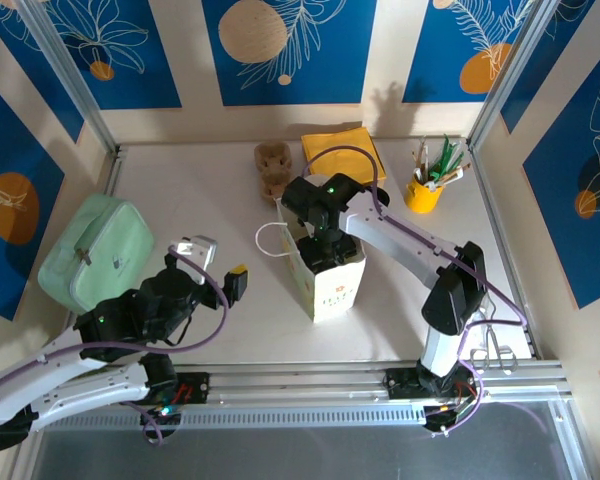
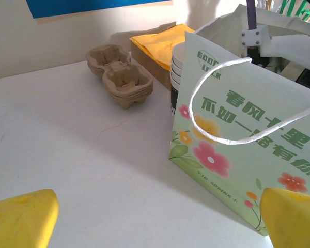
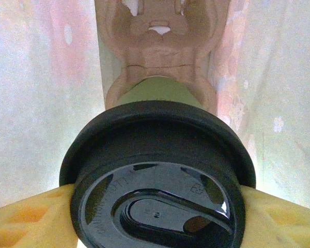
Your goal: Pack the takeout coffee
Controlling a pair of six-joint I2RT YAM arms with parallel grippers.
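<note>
The takeout coffee [image 3: 157, 170] shows its round black lid from above, with its pale cup body under the lid. My right gripper [image 3: 157, 206] is shut on it, a yellow finger [image 3: 26, 222] pressed against each side of the lid. Cup and gripper are down inside the flowered paper bag [image 1: 332, 285], whose pale walls [image 3: 41, 93] rise on both sides. A brown cardboard carrier [image 3: 160, 41] lies at the bag's bottom, beneath the cup. My left gripper [image 1: 218, 262] hovers open left of the bag [image 2: 237, 150], nothing between its yellow fingertips [image 2: 20, 219].
A stack of cardboard cup carriers [image 1: 272, 168] sits behind the bag, with yellow napkins [image 1: 345, 152] and a yellow pot of utensils [image 1: 425, 190] further right. A mint green pouch [image 1: 95, 250] lies at the left. Stacked white cups [image 2: 178, 64] stand behind the bag.
</note>
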